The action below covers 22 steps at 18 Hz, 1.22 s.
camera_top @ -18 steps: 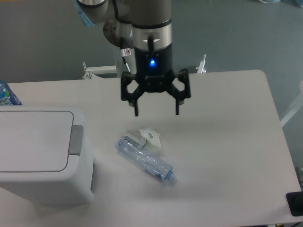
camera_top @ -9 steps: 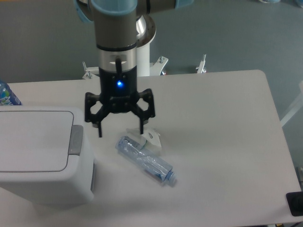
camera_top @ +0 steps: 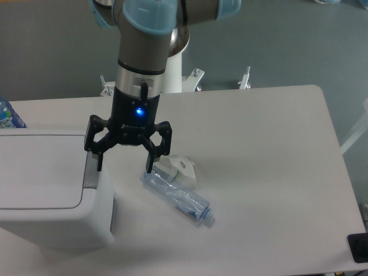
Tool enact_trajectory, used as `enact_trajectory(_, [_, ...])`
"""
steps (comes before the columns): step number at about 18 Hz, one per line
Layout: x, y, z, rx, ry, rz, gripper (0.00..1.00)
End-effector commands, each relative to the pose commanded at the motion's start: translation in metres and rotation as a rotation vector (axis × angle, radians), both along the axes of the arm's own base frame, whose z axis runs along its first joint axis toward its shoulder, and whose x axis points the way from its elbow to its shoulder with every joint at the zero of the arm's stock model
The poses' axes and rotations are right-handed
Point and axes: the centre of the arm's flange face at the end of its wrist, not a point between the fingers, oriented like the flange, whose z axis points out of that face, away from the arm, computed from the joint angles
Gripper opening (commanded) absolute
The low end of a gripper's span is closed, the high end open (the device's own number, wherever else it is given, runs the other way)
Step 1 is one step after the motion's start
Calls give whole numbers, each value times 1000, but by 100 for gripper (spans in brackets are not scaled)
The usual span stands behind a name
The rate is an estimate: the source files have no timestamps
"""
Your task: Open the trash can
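White plastic fills the lower left of the frame: the trash can [camera_top: 49, 198], boxy with rounded corners, its flat lid down and the grey push tab [camera_top: 90, 171] at its right rim. Just right of it, near the frame's centre, a crushed clear bottle [camera_top: 177, 196] lies on its side on the pale table [camera_top: 276, 172], with a scrap of white label [camera_top: 181, 167] touching its upper end. Above these hangs the gripper [camera_top: 125, 168] — black, jaws spread wide apart, one fingertip over the tab, the other beside the bottle's end. A blue light [camera_top: 137, 112] glows on its body.
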Motion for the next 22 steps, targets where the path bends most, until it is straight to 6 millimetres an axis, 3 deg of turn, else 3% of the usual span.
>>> enact_trajectory(22, [4, 1, -14, -22, -13, -4, 100])
